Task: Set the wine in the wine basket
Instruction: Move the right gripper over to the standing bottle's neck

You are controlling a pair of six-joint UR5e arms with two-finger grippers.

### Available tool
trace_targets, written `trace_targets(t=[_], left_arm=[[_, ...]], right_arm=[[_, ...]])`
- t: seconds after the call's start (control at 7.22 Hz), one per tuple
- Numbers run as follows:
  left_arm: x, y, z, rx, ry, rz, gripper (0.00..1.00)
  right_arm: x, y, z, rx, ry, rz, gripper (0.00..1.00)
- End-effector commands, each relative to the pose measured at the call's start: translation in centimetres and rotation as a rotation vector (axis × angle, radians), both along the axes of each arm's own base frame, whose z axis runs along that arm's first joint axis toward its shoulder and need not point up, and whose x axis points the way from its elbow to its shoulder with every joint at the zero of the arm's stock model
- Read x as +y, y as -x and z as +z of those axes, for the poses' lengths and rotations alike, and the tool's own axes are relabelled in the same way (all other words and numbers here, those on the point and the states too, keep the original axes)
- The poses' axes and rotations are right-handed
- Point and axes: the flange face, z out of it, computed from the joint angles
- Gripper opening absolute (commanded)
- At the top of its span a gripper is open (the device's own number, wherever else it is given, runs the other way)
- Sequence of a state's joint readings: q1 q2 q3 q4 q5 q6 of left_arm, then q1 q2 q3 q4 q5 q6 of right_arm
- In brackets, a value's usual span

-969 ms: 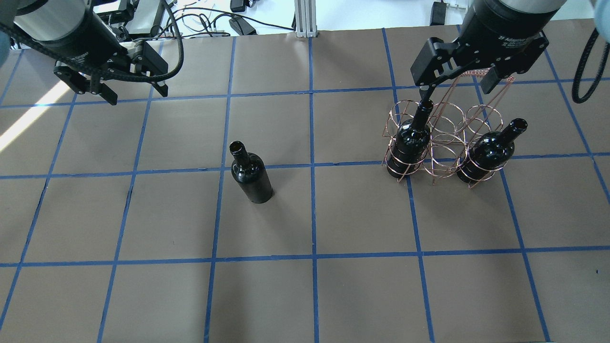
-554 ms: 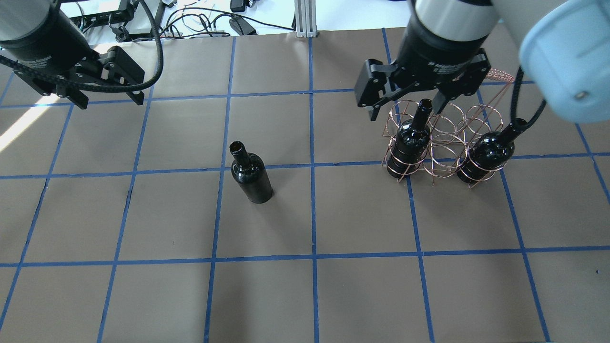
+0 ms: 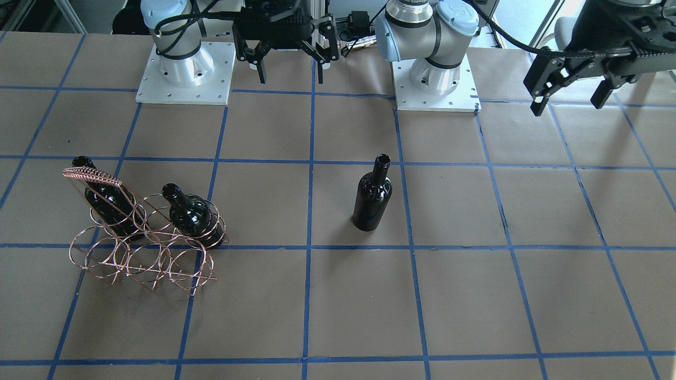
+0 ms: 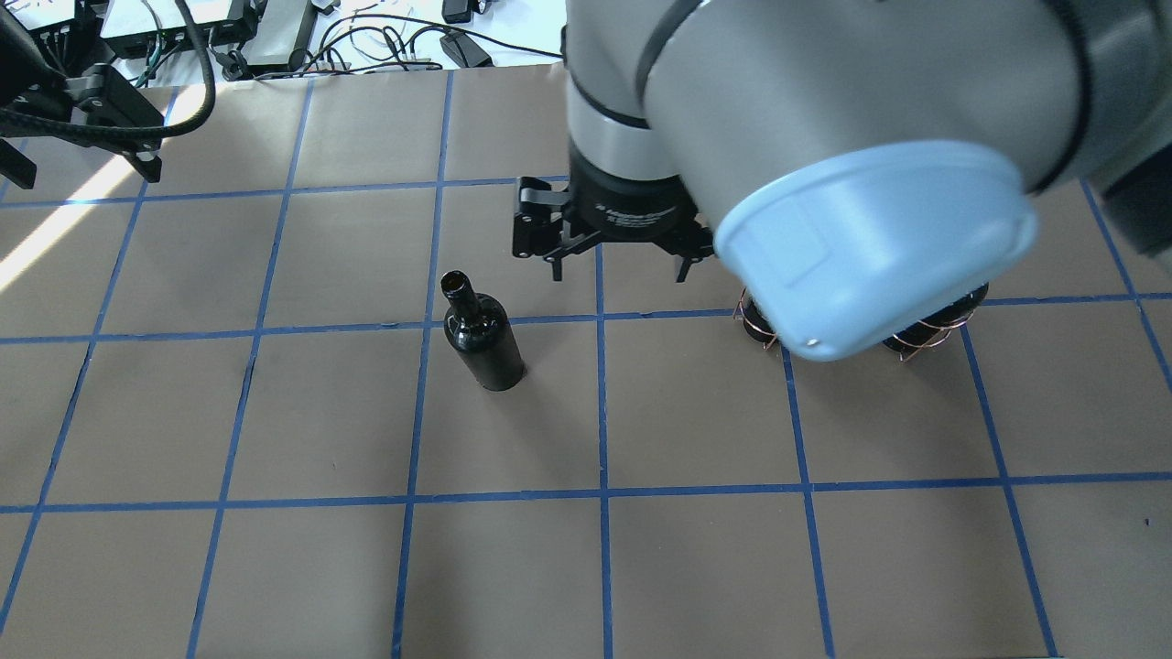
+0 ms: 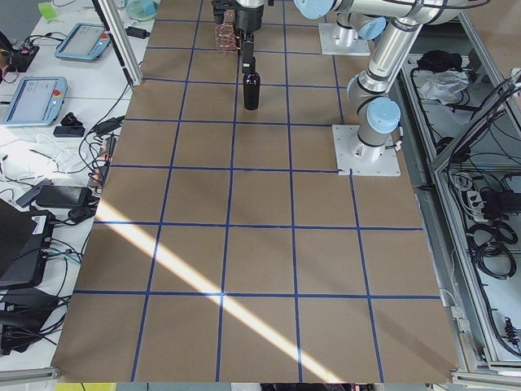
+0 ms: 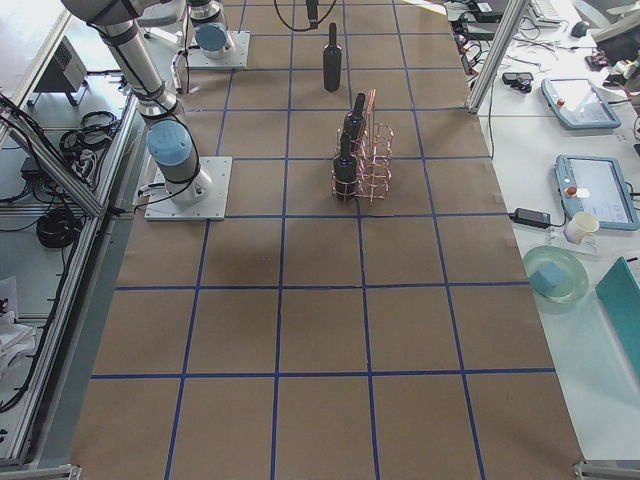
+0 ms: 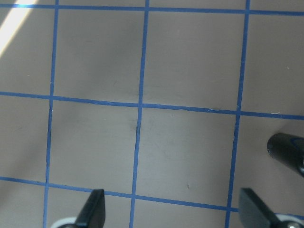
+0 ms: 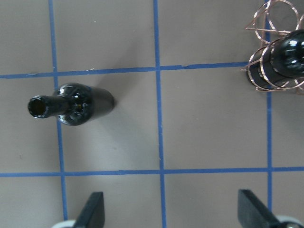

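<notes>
The robot's right hand (image 4: 618, 271) hangs above the brown-papered counter (image 4: 275, 567), its fingers (image 8: 95, 211) spread wide and holding nothing. The lone wine bottle (image 4: 483, 339) stands upright near it, outside the gap between them. The left hand (image 3: 567, 103), likewise spread and empty, waits well apart, off to the robot's left. One racked bottle (image 3: 108, 203) and a second racked bottle (image 3: 193, 216) already sit in the copper wine basket (image 3: 148, 248), in the row of rings on the robot's side, while other rings stand open. The step in hand appears to be the reach for the third bottle, with no grasp made yet. The next move would call for shifting the right hand until the neck lies between its fingers, lowering and closing on the glass. It would then lift straight up and carry the bottle to an open ring, where glossy glass and thin wire leave little margin for a tilted descent.
</notes>
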State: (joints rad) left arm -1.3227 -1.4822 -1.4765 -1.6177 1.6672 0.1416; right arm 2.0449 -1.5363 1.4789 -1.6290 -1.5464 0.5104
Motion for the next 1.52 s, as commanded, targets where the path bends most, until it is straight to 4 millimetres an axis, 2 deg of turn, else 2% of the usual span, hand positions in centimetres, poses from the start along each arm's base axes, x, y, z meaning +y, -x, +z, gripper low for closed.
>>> trace_targets(t=[0.0,0.14,0.42,0.55,0.83,1.11,1.25,1.38], left_arm=[[-0.1,-2.6,0.3,0.034,0.016,0.051,1.0],[-0.1,-2.6,0.2,0.035,0.015,0.048,1.0],[-0.1,-2.6,0.2,0.037,0.014,0.047,1.0],[-0.1,-2.5,0.2,0.037,0.012,0.044,1.0],[-0.1,-2.5,0.1,0.039,0.011,0.044,1.0],[-0.1,-2.5,0.1,0.039,0.011,0.044,1.0],[-0.1,-2.5,0.0,0.04,0.009,0.044,1.0],[-0.1,-2.5,0.0,0.04,0.009,0.044,1.0]], right_arm=[[0.6,-7.4,-4.4,-0.017,0.022,-0.026,1.0],[0.3,-10.6,-6.7,-0.033,0.044,-0.043,1.0],[-0.1,-15.6,-12.5,-0.003,0.084,-0.043,1.0],[-0.9,-16.5,-14.1,-0.006,0.103,-0.023,1.0],[-1.6,-16.0,-14.2,0.053,0.166,0.102,0.99],[-1.9,-15.5,-14.5,0.061,0.163,0.106,0.98],[-2.0,-15.5,-14.8,0.063,0.157,0.102,0.93],[-2.0,-15.5,-14.9,0.063,0.155,0.103,0.81]])
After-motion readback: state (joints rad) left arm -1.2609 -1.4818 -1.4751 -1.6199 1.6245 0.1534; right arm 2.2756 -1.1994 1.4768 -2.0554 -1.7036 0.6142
